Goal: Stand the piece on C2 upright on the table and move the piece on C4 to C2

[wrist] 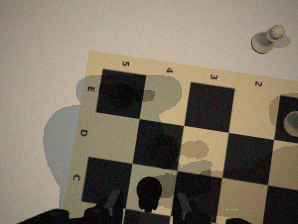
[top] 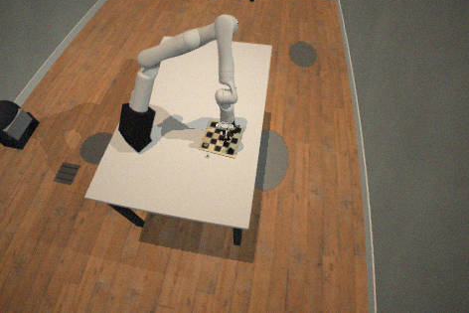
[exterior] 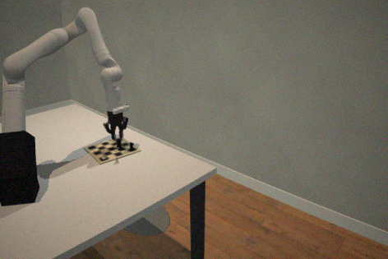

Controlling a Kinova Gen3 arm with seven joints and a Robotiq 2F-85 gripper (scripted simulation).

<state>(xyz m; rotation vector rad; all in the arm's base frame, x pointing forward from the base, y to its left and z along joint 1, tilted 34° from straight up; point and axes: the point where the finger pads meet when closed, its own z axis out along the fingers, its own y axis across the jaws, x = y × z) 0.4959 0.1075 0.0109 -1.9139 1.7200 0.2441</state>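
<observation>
The chessboard [wrist: 107, 135] [exterior: 95, 154] [top: 211, 148] lies on the white table [top: 174, 185]. A black piece [wrist: 149, 192] [exterior: 119, 145] stands upright on C4. My gripper [wrist: 148, 206] [exterior: 118, 136] [top: 228, 130] is low over it, one finger on each side of its head. A gap shows on both sides, so the fingers are partly open and not touching it. A white pawn [wrist: 267, 40] [exterior: 117, 159] [top: 207, 156] stands upright on the table just off the board's edge near column 2. The C2 square [wrist: 246, 200] looks bare.
Dark shadows lie on E5 [wrist: 120, 92] and D4 [wrist: 160, 147], beyond my fingers. A pale piece [wrist: 291, 122] stands at the right edge of the wrist view. Another black piece [exterior: 131, 146] stands near the board's right side. The arm's black base [top: 135, 127] is at the table's left.
</observation>
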